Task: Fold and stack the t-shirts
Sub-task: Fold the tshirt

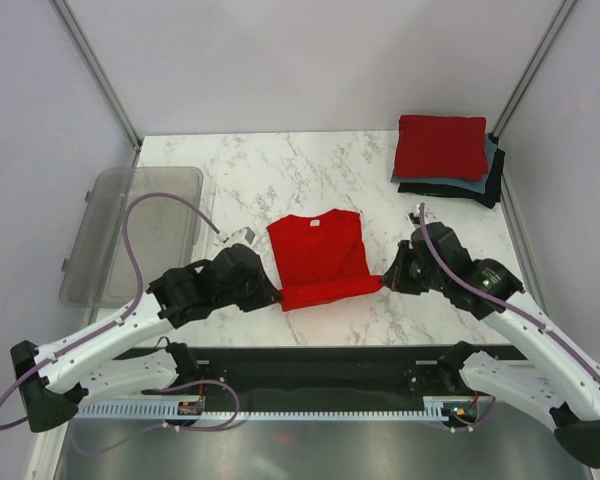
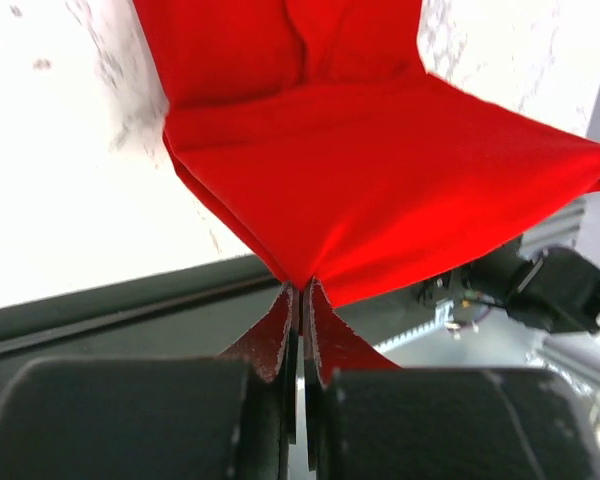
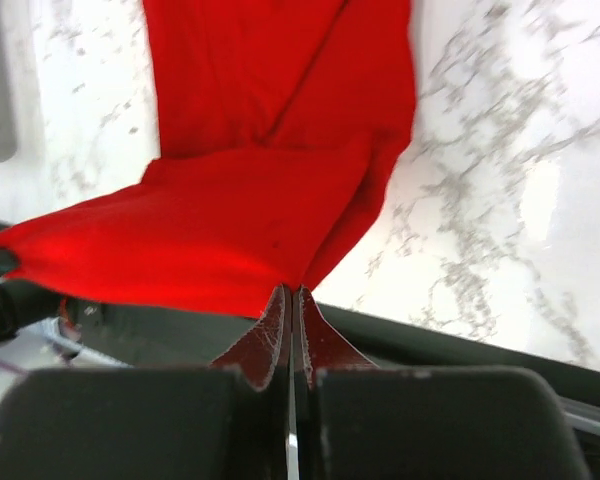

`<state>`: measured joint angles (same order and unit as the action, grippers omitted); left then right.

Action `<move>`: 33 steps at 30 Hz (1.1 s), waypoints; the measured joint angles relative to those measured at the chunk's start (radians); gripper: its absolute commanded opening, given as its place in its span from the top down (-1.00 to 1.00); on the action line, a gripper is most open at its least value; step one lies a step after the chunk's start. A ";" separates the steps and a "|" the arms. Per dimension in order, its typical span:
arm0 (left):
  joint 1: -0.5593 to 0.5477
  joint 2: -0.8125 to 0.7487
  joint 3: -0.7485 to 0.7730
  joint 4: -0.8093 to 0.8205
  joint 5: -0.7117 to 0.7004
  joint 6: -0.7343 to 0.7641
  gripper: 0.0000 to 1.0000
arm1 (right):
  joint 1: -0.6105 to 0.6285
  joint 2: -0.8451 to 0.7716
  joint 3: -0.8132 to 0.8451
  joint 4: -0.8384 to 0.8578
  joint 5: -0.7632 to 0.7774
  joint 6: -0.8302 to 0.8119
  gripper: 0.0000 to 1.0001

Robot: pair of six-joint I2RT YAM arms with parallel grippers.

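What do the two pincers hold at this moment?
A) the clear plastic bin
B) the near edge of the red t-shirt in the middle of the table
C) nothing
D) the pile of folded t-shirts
B: in the wrist views the left pincer and the right pincer are shut on red cloth, one at each end of the near edge of the red t-shirt.

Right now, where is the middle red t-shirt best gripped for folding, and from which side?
On the red t-shirt, probably the two near hem corners, one from each outer side, as the left gripper and right gripper pinch them: that hem is its straight near edge.
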<state>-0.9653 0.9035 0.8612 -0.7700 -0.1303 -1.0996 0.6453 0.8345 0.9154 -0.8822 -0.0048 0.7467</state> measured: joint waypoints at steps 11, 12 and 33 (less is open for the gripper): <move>0.200 0.184 0.126 -0.003 -0.032 0.120 0.96 | -0.011 0.348 0.260 -0.019 0.170 -0.137 1.00; 0.225 0.201 0.134 0.005 -0.021 0.135 0.96 | -0.021 0.373 0.282 -0.012 0.170 -0.149 1.00; 0.530 0.739 0.397 0.148 0.142 0.368 0.96 | -0.238 0.919 0.560 0.161 0.040 -0.319 1.00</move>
<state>-0.4355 1.6421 1.2579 -0.6220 0.0113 -0.7319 0.4072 1.7538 1.4754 -0.7216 0.0353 0.4282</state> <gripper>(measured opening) 0.033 0.007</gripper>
